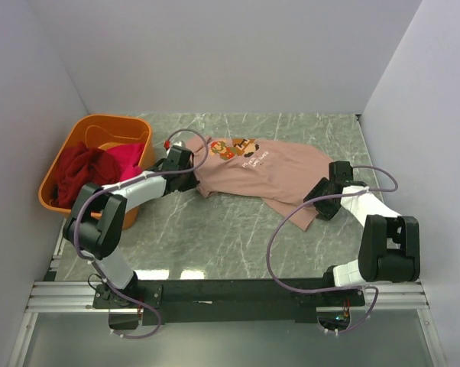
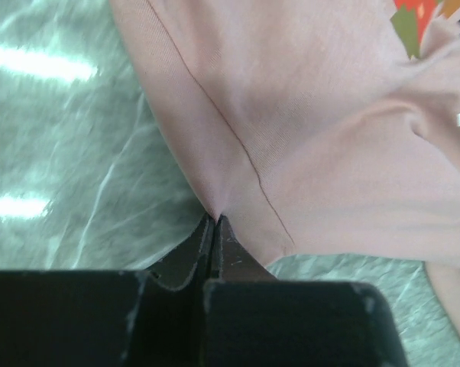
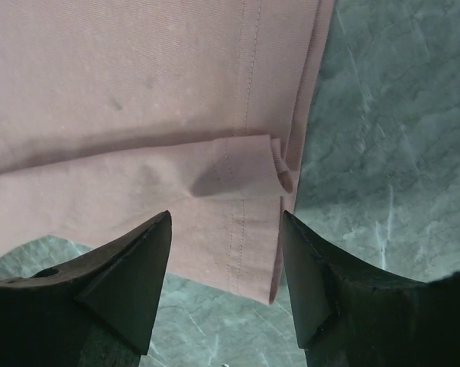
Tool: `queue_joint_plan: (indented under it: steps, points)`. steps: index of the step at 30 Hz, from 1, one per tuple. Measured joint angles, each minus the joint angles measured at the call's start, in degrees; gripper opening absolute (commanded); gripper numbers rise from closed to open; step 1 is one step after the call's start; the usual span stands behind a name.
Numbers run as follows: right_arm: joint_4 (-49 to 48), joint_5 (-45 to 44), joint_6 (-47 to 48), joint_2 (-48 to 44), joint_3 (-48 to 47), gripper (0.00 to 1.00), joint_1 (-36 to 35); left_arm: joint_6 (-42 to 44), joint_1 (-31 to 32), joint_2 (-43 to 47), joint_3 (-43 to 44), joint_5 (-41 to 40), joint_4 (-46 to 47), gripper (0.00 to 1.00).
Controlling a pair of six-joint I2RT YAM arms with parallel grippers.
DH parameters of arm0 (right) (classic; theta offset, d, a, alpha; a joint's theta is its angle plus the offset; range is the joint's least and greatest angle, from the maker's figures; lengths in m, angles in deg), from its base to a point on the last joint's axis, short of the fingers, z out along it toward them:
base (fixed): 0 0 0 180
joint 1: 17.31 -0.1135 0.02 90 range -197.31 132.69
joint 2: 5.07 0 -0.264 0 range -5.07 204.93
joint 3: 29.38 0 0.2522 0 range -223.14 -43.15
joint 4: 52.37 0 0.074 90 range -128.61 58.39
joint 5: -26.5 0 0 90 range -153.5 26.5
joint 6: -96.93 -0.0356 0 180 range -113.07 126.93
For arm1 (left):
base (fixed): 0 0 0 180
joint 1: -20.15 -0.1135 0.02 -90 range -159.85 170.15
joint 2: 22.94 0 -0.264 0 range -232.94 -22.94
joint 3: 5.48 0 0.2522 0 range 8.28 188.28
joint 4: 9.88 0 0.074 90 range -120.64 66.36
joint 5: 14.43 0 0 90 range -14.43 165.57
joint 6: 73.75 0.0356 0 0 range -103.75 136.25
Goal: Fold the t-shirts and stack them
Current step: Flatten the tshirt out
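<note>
A dusty pink t-shirt (image 1: 260, 172) with a pixel-art print lies spread on the marble table. My left gripper (image 1: 186, 174) is shut on the shirt's left edge; in the left wrist view the jaws pinch a fold of pink cloth (image 2: 306, 138) at their tips (image 2: 214, 220). My right gripper (image 1: 322, 200) is open at the shirt's right corner; in the right wrist view the fingers straddle the hemmed corner (image 3: 245, 222), with a small folded-over flap just beyond. Dark red (image 1: 77, 170) and magenta (image 1: 127, 157) t-shirts lie bunched in the tub.
An orange plastic tub (image 1: 100, 130) stands at the left, close to my left arm. Grey walls enclose the table on three sides. Purple cables loop off both arms. Bare marble (image 1: 215, 237) lies in front of the shirt.
</note>
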Motion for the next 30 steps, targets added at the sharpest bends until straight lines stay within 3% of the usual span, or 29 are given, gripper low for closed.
queue_joint_plan:
  steps: [23, 25, 30]
  points:
    - [-1.2, -4.0, 0.79, 6.16, -4.57, 0.6, 0.0, -0.26, 0.0, 1.51, -2.14, -1.07, 0.0, 0.0]
    - [-1.03, -4.83, 0.98, 6.16, -4.57, 0.54, 0.0, -0.28, 0.02, 1.51, -2.14, -1.07, 0.0, 0.0]
    - [-1.36, -5.01, 1.95, 6.56, -4.57, 0.26, 0.0, -0.28, 0.0, 1.51, -2.14, -1.11, -0.02, 0.0]
